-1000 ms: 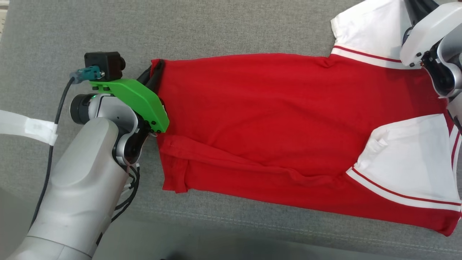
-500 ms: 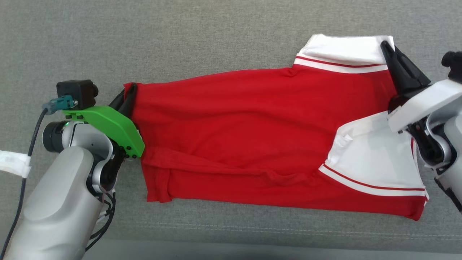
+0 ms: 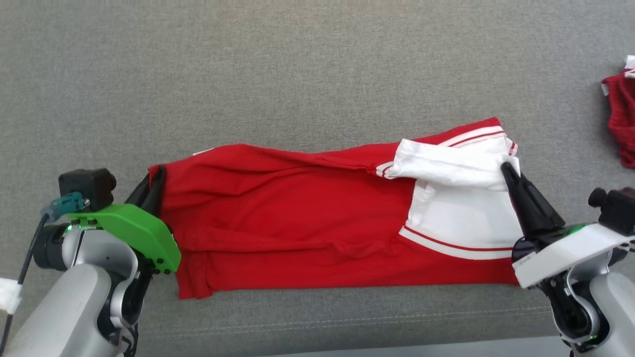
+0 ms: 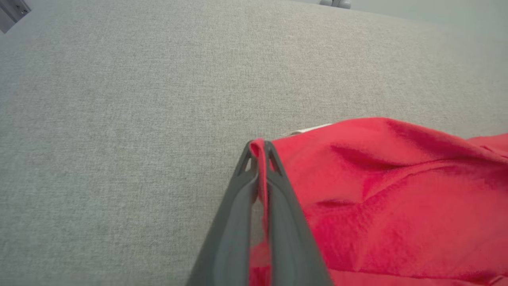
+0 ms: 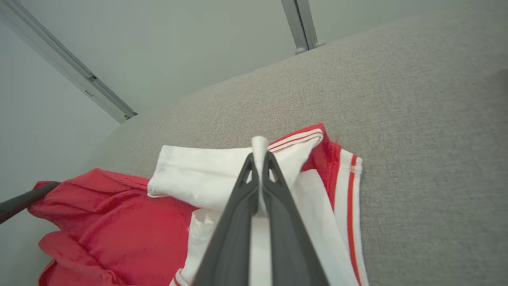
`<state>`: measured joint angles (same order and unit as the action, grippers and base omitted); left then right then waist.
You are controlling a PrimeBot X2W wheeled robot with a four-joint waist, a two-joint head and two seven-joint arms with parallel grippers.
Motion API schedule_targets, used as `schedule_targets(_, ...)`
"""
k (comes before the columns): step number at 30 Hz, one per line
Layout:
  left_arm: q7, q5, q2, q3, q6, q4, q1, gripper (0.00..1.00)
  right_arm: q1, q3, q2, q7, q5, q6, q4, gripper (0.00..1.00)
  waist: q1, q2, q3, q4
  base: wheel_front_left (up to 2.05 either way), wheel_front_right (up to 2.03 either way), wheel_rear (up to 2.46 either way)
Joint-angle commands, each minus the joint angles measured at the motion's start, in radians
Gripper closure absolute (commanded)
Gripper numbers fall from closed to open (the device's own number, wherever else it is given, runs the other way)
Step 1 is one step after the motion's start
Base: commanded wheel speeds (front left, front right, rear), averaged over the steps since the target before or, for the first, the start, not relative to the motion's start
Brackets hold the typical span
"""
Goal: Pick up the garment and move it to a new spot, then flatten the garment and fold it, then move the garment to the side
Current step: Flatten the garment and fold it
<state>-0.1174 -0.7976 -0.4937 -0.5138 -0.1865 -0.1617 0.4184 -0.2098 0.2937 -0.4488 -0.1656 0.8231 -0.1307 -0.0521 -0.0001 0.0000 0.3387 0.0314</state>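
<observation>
text: none readable | labels, brands, numbers, signs: none readable | white mount (image 3: 565,252) at right wrist: faint small dark print near its lower left edge, too small to make out

Grey fabric-covered desk (image 3: 297,74), stitched seam (image 3: 347,320) along its near edge. Second red-and-white cloth (image 3: 620,119) lies at its right edge. Metal post (image 5: 299,26) stands beyond one edge.
</observation>
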Motion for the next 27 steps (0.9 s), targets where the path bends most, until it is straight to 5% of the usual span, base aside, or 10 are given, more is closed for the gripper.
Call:
schedule_targets(1,0.001,0.002,-0.015,0.007,-0.012,0.014,-0.022,1.0,0.025,-0.009,0.007,0.011,-0.011,0.0,0.012,1.0,0.0001,0.0,-0.026,-0.027,0.0,0.0,0.0)
schedule_targets(14,-0.022,-0.069,-0.066,0.052,-0.092,0.154,-0.216,0.99,0.183,-0.08,0.112,0.106,-0.092,0.0,0.059,1.0,0.0001,0.0,-0.04,-0.056,0.0,0.0,0.0)
schedule_targets(15,-0.02,-0.074,-0.061,0.053,-0.091,0.15,-0.22,0.55,0.185,-0.077,0.111,0.112,-0.105,0.0,0.053,0.42,0.0001,0.0,-0.041,-0.056,0.0,0.0,0.0)
schedule_targets(16,-0.013,-0.082,-0.053,0.058,-0.089,0.147,-0.221,0.0,0.187,-0.071,0.116,0.118,-0.11,0.0,0.048,0.0,0.0001,0.0,-0.041,-0.055,0.0,0.0,0.0)
schedule_targets(27,0.109,-0.09,-0.01,0.109,-0.112,0.08,-0.267,0.0,0.244,-0.111,0.152,0.093,-0.242,0.0,0.006,0.0,0.0001,0.0,-0.067,-0.056,0.0,0.0,0.0)
